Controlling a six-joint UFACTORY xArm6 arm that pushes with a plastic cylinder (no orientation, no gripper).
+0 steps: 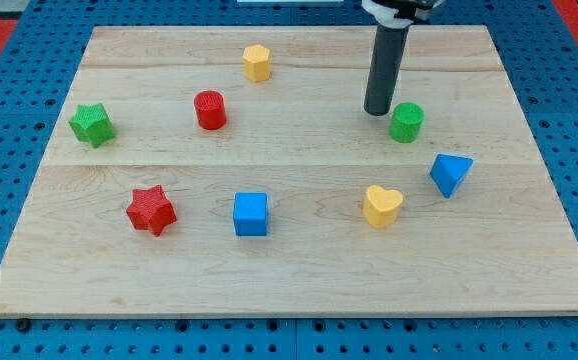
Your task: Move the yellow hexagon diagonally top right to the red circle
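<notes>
The yellow hexagon (257, 62) sits near the view's top, left of centre. The red circle (210, 109) stands below and to the left of it, a short gap apart. My tip (376, 111) rests on the board well to the right of both, just left of the green circle (406, 122) and close to touching it. The dark rod rises from the tip toward the view's top edge.
A green star (91, 124) lies at the left. A red star (151, 210) and a blue cube (251, 213) lie along the bottom. A yellow heart (382, 205) and a blue triangle (450, 174) lie at the lower right. The wooden board (299, 290) ends in blue pegboard.
</notes>
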